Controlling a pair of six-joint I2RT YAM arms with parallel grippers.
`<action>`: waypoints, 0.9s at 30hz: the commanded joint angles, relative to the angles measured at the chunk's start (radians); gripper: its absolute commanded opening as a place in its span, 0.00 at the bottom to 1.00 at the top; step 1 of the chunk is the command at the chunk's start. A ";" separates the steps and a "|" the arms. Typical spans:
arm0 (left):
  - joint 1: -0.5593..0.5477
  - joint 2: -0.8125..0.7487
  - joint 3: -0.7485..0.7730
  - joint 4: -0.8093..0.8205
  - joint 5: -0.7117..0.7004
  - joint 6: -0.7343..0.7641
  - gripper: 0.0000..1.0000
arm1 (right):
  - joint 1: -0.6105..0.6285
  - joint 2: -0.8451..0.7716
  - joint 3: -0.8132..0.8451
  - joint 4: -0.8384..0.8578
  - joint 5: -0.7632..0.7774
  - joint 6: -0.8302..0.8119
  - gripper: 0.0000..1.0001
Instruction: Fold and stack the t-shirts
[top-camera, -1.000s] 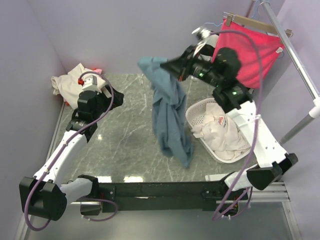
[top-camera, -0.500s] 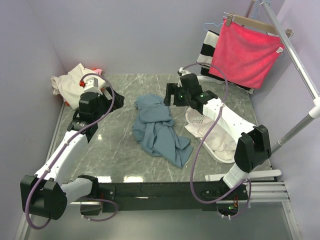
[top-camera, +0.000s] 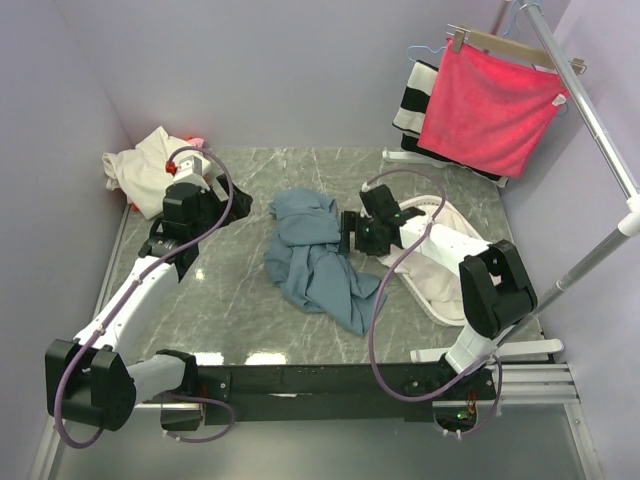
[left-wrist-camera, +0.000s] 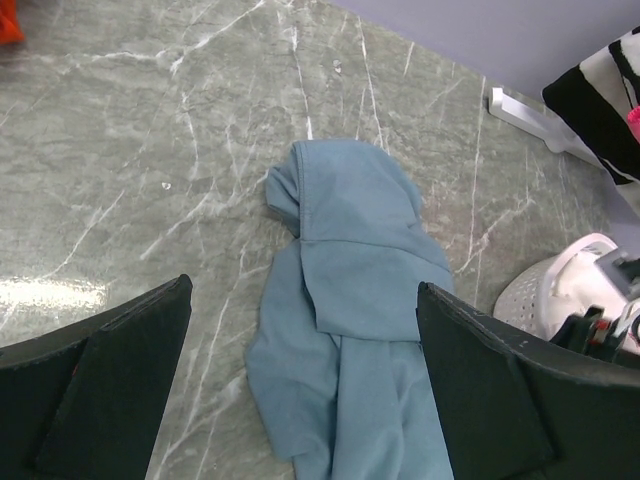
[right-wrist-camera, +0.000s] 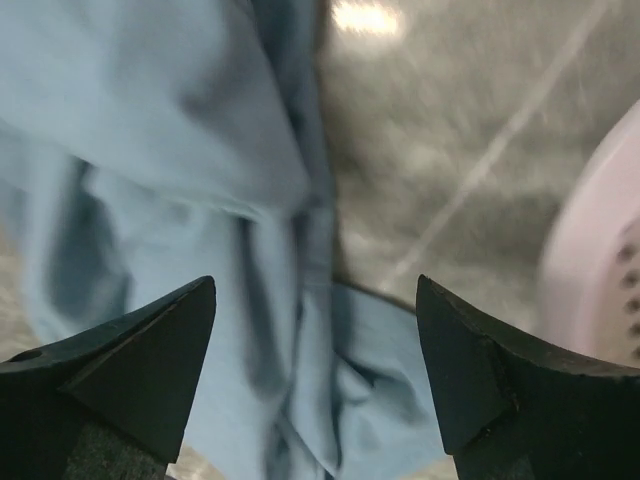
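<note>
The right gripper (top-camera: 348, 232) has its two black fingers spread wide with nothing between them. In its wrist view the right gripper (right-wrist-camera: 315, 290) hangs low over the rumpled folds of the blue-grey t-shirt (right-wrist-camera: 150, 150), though whether a fingertip touches the cloth cannot be told. From above, that claw sits at the shirt's 3 o'clock edge. The blue-grey t-shirt (top-camera: 315, 260) lies crumpled near the middle of the grey marble table (top-camera: 240, 290) — a bunched lump at its 12 o'clock end and a longer tail running toward 5 o'clock. Just behind the right arm, at 3 o'clock from the shirt, stands a white laundry basket (top-camera: 432, 201) holding a heap of pale cloth (top-camera: 432, 283). The left gripper (top-camera: 232, 203) is also wide open and empty, raised above the table at the shirt's 9 o'clock side and well apart from it. Its own camera frames the left gripper (left-wrist-camera: 302, 290) around the shirt's bunched end, the blue-grey t-shirt (left-wrist-camera: 350, 290) lying flat on bare marble. At the table's 10 o'clock corner a cream t-shirt (top-camera: 135, 165) lies heaped against the wall, a scrap of pink cloth (top-camera: 192, 142) showing beside it. At 1 o'clock a bright pink-red towel (top-camera: 485, 105) hangs from a wooden hanger (top-camera: 500, 42) on a metal rail (top-camera: 590, 110) — a black-and-white striped cloth (top-camera: 410, 100) hangs just behind it.
</note>
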 joint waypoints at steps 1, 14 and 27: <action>0.005 0.011 0.012 0.026 0.013 0.019 1.00 | -0.001 -0.066 -0.080 -0.007 0.099 0.046 0.89; 0.005 0.041 0.026 0.015 0.027 0.030 0.99 | -0.239 -0.061 -0.178 -0.002 0.442 0.183 0.96; 0.005 0.085 0.052 -0.040 0.006 0.039 1.00 | -0.320 -0.083 -0.157 -0.016 0.537 0.109 0.98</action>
